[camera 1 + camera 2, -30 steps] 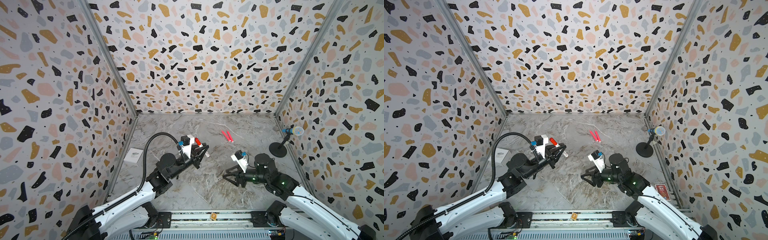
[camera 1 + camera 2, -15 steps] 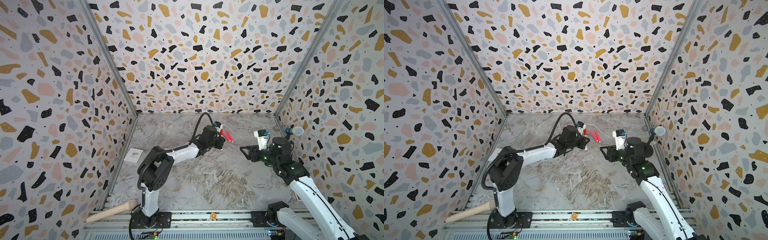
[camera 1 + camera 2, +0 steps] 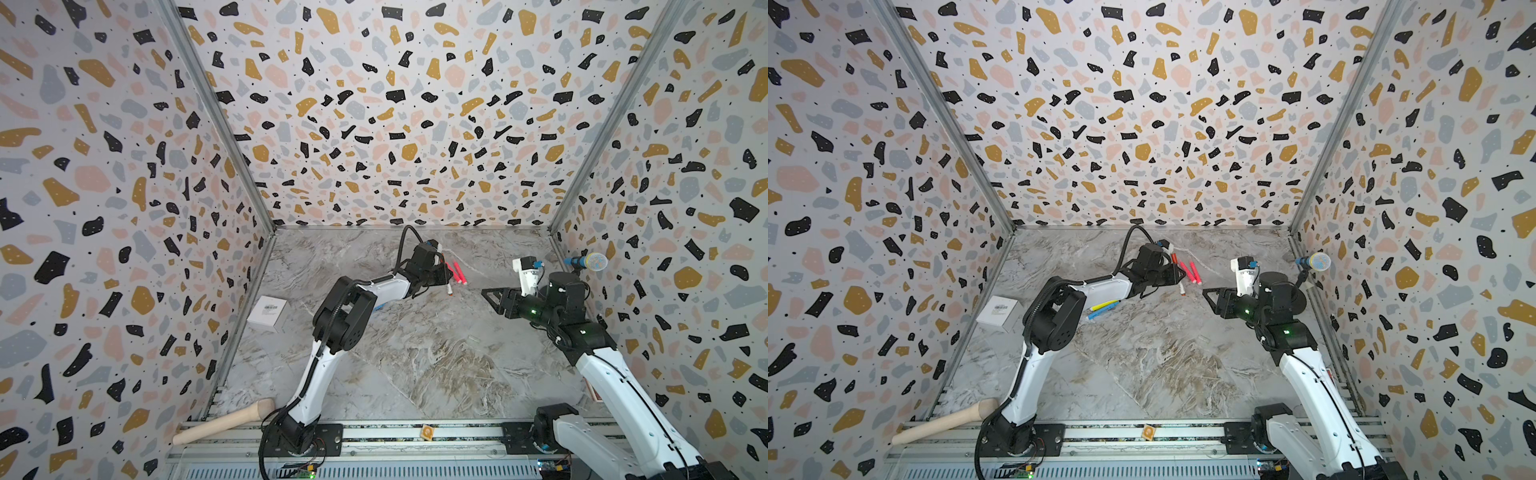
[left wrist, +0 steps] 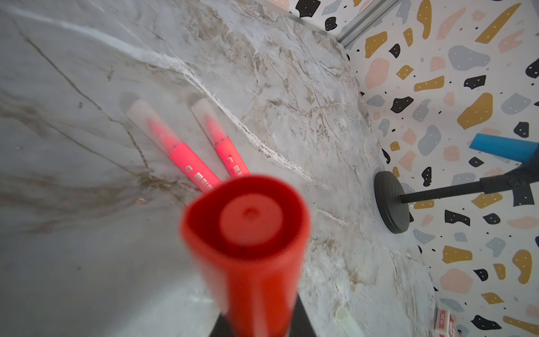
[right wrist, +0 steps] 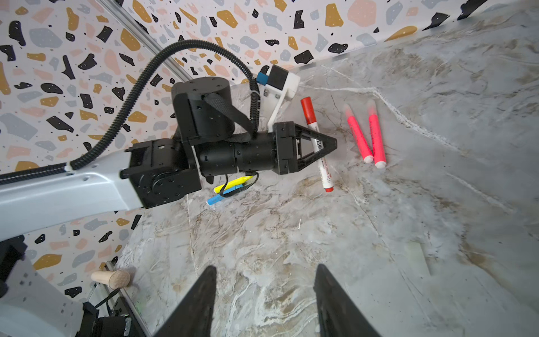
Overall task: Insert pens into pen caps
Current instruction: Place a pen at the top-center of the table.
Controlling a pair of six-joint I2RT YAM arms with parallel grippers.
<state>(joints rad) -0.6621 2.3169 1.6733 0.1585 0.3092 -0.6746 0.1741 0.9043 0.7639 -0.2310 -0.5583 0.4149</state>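
Left gripper [image 5: 332,144] clamps the white red-ended marker [image 5: 323,169] just beside two pink highlighters [image 5: 376,137]. Right gripper [image 5: 266,267] has its jaws apart.

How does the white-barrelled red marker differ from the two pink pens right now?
The white marker is clamped in the shut left gripper; the pink pens lie loose on the table. The white marker wears an opaque red cap; the pink pens have frosted see-through caps. Its barrel is white with print; theirs are pink. All three are capped.
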